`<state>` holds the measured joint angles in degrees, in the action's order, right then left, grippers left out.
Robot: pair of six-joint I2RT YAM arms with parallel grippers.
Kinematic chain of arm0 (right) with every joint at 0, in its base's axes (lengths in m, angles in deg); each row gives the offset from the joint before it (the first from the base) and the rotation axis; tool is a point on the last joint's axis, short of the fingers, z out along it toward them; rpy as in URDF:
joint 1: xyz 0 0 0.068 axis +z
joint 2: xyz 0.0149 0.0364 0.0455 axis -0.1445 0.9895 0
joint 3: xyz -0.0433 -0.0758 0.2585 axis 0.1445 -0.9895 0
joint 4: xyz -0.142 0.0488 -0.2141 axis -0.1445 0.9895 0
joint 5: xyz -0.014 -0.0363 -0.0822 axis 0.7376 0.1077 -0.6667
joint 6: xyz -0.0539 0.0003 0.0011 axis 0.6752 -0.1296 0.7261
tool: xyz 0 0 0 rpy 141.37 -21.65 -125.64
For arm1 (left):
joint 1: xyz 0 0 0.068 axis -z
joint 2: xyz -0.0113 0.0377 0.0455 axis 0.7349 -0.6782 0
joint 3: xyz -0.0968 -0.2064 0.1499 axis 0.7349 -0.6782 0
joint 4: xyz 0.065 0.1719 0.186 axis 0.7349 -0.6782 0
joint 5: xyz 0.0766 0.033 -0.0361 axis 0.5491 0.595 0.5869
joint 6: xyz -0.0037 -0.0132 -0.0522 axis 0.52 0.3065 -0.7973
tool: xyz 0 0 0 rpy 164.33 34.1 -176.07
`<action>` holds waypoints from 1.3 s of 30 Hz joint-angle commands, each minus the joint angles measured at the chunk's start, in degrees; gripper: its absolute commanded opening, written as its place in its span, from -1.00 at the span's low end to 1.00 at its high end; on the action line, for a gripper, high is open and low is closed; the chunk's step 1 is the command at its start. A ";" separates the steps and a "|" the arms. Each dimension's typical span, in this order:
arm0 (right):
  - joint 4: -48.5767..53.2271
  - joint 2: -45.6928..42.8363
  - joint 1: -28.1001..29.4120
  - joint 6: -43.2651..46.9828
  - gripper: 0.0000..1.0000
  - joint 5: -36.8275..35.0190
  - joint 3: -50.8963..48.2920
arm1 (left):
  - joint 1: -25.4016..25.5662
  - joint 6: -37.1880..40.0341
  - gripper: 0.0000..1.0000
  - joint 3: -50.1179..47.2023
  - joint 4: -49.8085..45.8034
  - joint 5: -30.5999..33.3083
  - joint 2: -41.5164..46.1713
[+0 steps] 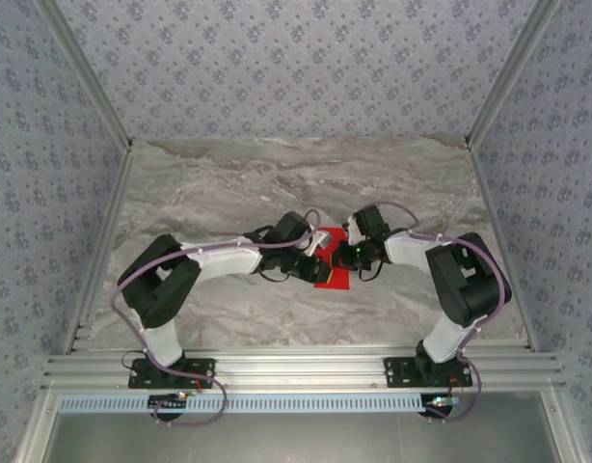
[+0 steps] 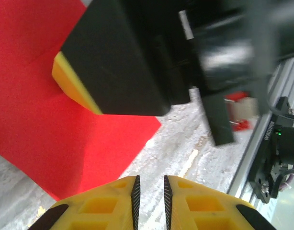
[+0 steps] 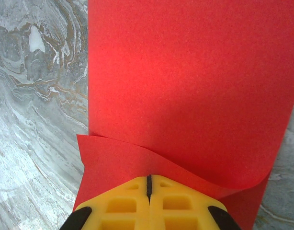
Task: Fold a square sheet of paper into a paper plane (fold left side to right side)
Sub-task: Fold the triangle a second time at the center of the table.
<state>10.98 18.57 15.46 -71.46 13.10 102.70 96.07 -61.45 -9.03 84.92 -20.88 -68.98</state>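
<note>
Robot lab cell: marble-look tabletop (image 1: 277, 174), aluminium extrusion frame (image 1: 277, 371), patterned walls (image 1: 296, 68), bolted robot arms (image 1: 460, 275).

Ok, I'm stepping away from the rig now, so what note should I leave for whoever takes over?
Left gripper: slightly open, empty, beside the bright red paper sheet.
Right gripper: shut on that sheet's lifted, curling edge; the rest lies flat on the grey marble table.
Done: edge picked up.
To do: crease the fold, then the remaining plane folds.
</note>
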 commanded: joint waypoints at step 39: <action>12.10 3.10 -0.22 3.27 -0.94 -6.51 1.99 | 1.24 -3.93 -0.69 -10.00 3.05 2.09 -1.73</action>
<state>16.20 19.11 15.49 -69.61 12.19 105.21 96.29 -63.59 -15.74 92.57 -18.69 -71.82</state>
